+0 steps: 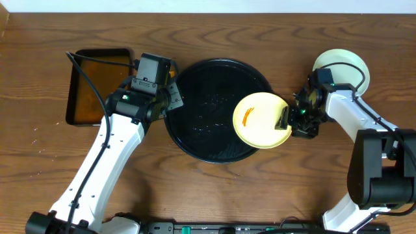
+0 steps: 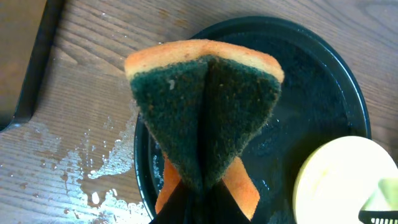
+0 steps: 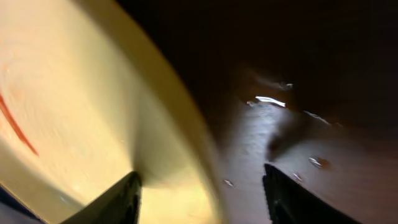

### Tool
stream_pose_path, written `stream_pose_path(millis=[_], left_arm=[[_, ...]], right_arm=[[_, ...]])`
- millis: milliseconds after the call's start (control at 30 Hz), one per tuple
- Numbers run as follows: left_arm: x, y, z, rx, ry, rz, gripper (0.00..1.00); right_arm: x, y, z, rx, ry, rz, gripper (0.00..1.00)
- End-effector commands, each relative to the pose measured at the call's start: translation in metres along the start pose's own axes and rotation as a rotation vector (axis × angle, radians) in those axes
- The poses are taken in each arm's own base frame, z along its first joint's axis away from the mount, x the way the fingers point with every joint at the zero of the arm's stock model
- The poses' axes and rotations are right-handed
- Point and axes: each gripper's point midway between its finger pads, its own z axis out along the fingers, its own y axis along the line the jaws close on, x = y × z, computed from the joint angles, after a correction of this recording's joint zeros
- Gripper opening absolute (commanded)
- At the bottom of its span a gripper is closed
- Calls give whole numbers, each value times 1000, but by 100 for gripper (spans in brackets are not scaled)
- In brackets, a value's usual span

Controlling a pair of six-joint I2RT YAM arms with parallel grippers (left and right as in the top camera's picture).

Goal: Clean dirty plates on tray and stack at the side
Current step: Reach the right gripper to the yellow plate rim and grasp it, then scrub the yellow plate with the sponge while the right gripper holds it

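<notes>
right now the right gripper [image 1: 286, 118] is closing on the right-hand edge of the yellow plate [image 1: 260, 127]. in the right wrist view the rim runs down between its two dark fingers [image 3: 118, 199], one on each side of it. the view is blurred, but they are not pressing on it yet.

the yellow plate sits over the right part of the round black tray [image 1: 195, 84], and its near right edge sticks out past the tray's rim. a short orange smear [image 1: 247, 116] marks the left half of its face, and the same streak shows as a thin red-orange line in the right wrist view.

the left gripper [image 1: 170, 97] is at the far left edge of the tray, clamped on a sponge [image 2: 205, 106]. the sponge is folded in two, with its dark green scrubbing side outward and an orange band along the top. its lower end is pinched between the jaws. seen from the left wrist, the sponge hangs over the left part of the tray, well apart from the yellow plate at the lower right of that view.

the tray's surface looks wet and glossy. water drops [image 2: 106, 162] lie on the wooden table [image 1: 39, 162] just left of the tray.

at the far right, a pale plate [image 1: 344, 65] rests on the table beside the right arm, apart from the tray. i cannot tell whether another lies under it.

a small rectangular tray [image 1: 97, 51] with a brown inside [image 1: 91, 91] sits at the left, beside the left arm.
</notes>
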Motion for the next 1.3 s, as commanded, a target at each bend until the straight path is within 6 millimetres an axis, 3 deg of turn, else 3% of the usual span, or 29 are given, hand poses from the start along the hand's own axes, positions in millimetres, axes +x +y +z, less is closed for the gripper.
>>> stream_pose_path(millis=[0,33,167,433,533,700,867,967,1100,1267], left_arm=[[1,2,3,-9,5,-8,8],[1,2,3,-9,5,-9,8],[1,2,3,-9,5,-9,8],[1,2,3,-8,4,-9,8],[1,2,3,-8,4,-9,8],[2,1,3,-7,4,-7,8],[2,-10,3,18,-9,12,8],[6,-19,5,31,-3,36,7],[18,-25,25,16,43,62,8],[40,-40,64,27,131,97,8]], right_arm=[[2,12,9,-68,-2,-20,42],[1,12,9,-69,-7,-22,38],[-5,20,8,-114,-29,-37,1],[-29,60,-13,-229,-100,-115,1],[-43,84,-18,-250,-168,-186,2],[-55,104,-1,-107,-289,-234,2],[-40,132,23,-47,-305,-303,2],[-38,122,42,26,-290,-290,1],[-36,111,61,32,-237,-268,1],[-37,109,65,31,-231,-259,1]])
